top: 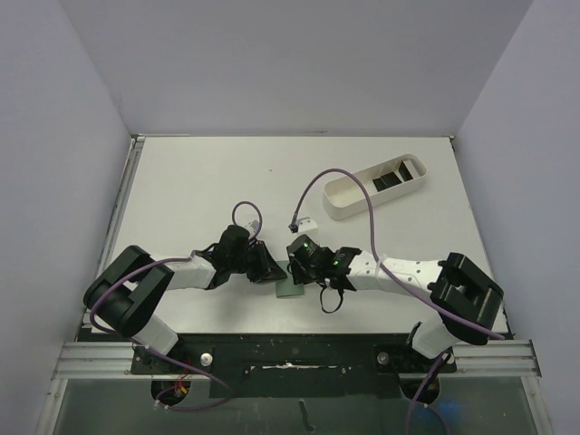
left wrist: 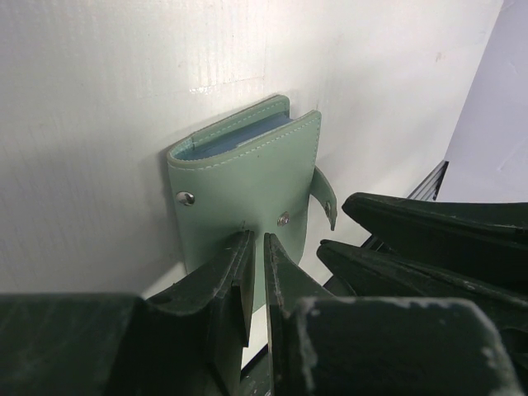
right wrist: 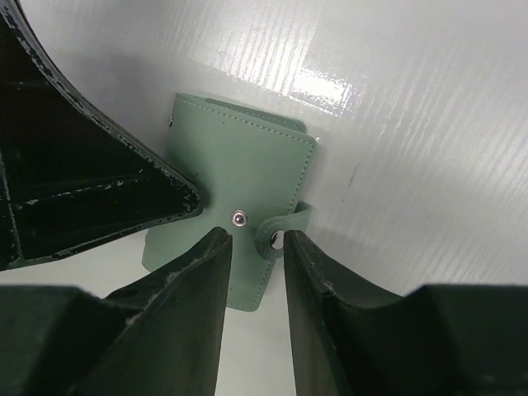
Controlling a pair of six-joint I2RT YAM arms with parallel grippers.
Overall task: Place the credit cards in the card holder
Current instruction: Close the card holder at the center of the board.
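Observation:
The card holder is a pale green folded wallet lying on the white table between both grippers. Its snap tab hangs undone beside the stud. My left gripper is shut, its fingertips on the face of the holder's cover. My right gripper is open, its fingertips just above the cover, with the tab touching the right finger. The credit cards are black and lie in the white tray at the back right.
A small white block with a cable plug sits behind the grippers. A purple cable loops over the table toward the tray. The other arm's black fingers crowd each wrist view.

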